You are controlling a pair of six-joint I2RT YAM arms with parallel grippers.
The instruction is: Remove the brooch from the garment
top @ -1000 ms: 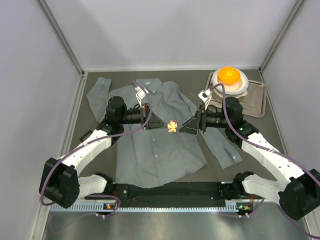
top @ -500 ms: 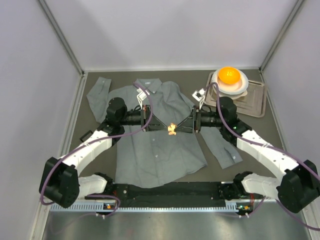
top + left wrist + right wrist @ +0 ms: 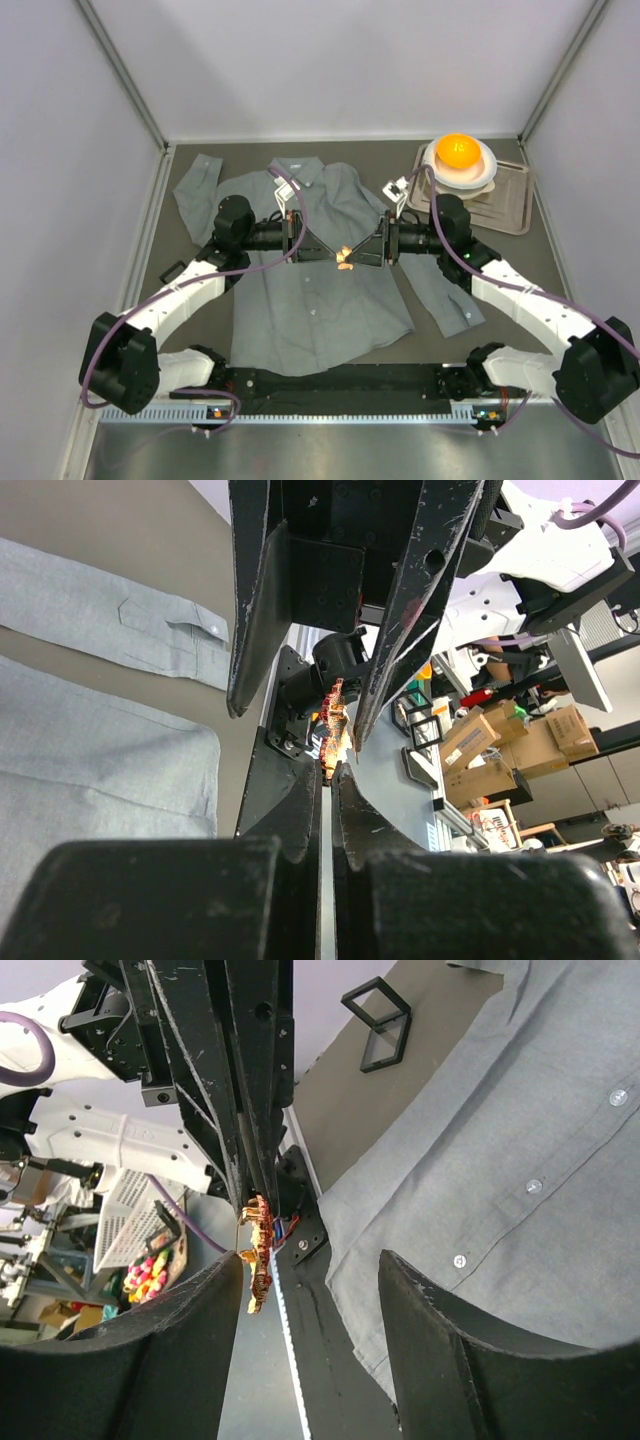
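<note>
On the dark table point(image 3: 440, 340), a grey shirt point(image 3: 320, 300) is lying spread out, front up, as two arms are meeting tip to tip over its chest. The left gripper point(image 3: 328, 256) is pinching the orange brooch point(image 3: 343, 259) in pressed-together fingers above the cloth. The right gripper point(image 3: 360, 256) is standing spread, the brooch sitting between its fingers, close to one.

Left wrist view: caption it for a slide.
Left tool shut on the brooch, right tool open around it, grey garment at frame left.
</note>
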